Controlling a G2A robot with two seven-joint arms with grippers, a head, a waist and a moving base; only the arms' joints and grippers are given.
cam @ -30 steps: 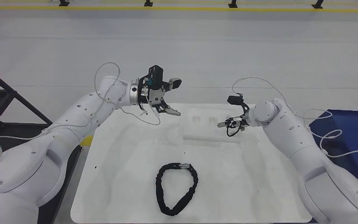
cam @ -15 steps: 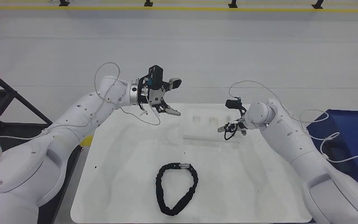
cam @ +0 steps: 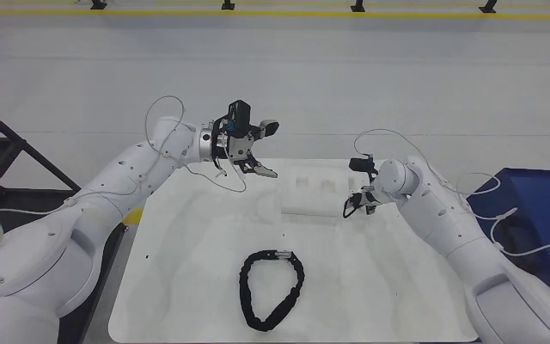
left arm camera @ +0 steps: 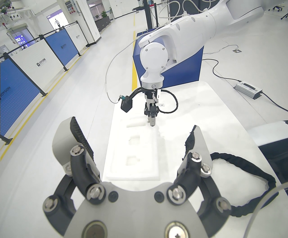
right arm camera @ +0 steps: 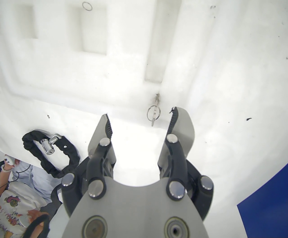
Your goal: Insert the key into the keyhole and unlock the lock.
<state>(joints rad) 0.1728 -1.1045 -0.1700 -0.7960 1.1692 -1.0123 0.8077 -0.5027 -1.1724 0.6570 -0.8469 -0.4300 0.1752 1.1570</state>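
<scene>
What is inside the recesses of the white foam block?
A small ring lies in one square recess of the foam block; the others look bare, though walls hide part of their floors. The key sits outside, at the block's edge.

The white surface [cam: 387, 284] carries a white foam block [cam: 314, 198] with square pockets at its far middle, a small ringed key [right arm camera: 154, 112] just beside the block's edge, and a black chain lock [cam: 271, 288] looped nearer the front.
</scene>
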